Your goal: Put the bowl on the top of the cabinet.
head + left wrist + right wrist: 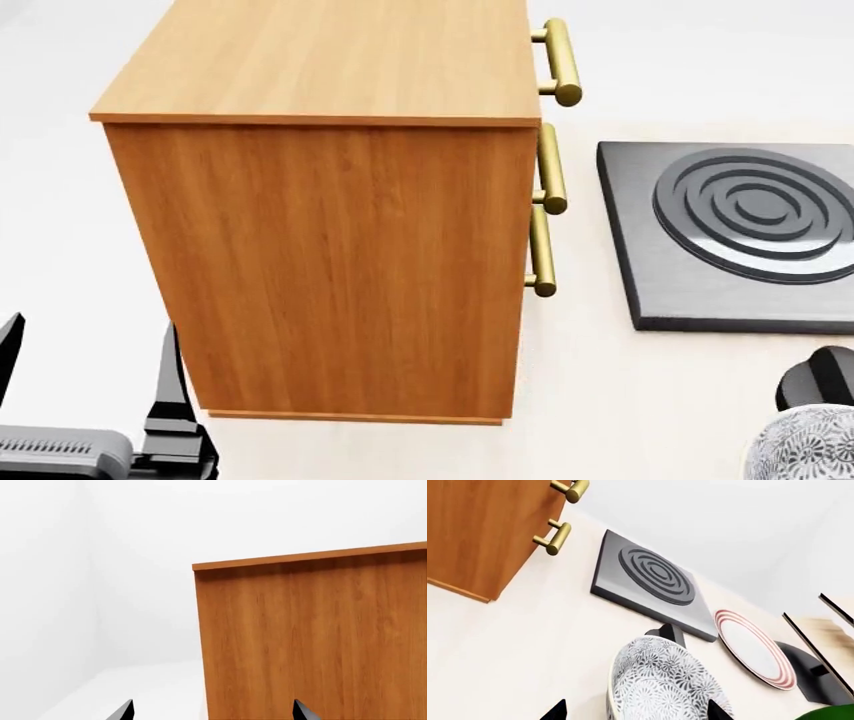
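Beside the cabinet [334, 250], the bowl [660, 685] (leaf-patterned) sits low.

Bowl [660, 682]: deep, round, white, covered inside and out with a dense grey-black leaf pattern; tilted so its opening shows in the right wrist view, low at the head view's right corner, well apart from the cabinet. Cabinet [340, 240]: tall, boxy, orange-brown wood grain, standing upright on the pale counter [627, 390]; three brass bar handles [545, 250] on its front; flat top bare.
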{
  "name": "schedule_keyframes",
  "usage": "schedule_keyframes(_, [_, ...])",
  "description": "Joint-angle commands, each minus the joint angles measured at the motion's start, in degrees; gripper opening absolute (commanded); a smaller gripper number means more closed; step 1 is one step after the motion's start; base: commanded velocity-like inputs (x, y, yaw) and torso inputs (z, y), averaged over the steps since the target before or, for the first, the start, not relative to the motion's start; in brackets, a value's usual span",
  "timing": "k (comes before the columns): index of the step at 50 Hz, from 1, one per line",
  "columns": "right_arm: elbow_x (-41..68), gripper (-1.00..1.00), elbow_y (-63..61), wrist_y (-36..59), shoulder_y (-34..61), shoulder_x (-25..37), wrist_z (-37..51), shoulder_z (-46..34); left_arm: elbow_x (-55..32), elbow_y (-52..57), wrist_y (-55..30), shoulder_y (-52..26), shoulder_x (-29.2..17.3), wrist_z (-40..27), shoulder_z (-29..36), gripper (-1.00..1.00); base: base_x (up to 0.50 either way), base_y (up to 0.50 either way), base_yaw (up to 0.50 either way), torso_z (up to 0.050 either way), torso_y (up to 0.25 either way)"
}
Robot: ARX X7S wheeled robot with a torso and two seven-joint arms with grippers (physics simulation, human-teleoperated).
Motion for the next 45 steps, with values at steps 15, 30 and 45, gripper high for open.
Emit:
schedule_keyframes(15, [-2.79,1.0,5.78,-0.87,3.26,-0.84,-3.61,-5.04,0.05,0.61,-0.31,-0.02,-0.4,-0.7,0.77,1.0,0.0,0.0,0.0,0.0,0.0])
schedule_keyframes(30, [-3.5,1.0,7.94,-0.77,5.83,-1.16,-5.13,-6.43,-0.16,0.69,-0.48,-0.17,-0.67,-0.97,0.85,1.0,0.0,0.0,0.0,0.0,0.0])
schedule_keyframes(45, [-4.29,1.0,10.73,-1.27,7.49,-1.95,-7.15,-7.93,-0.19,0.62,-0.41,-0.24,-0.82,-1.31,1.24,1.0,0.0,0.0,0.0,0.0,0.0])
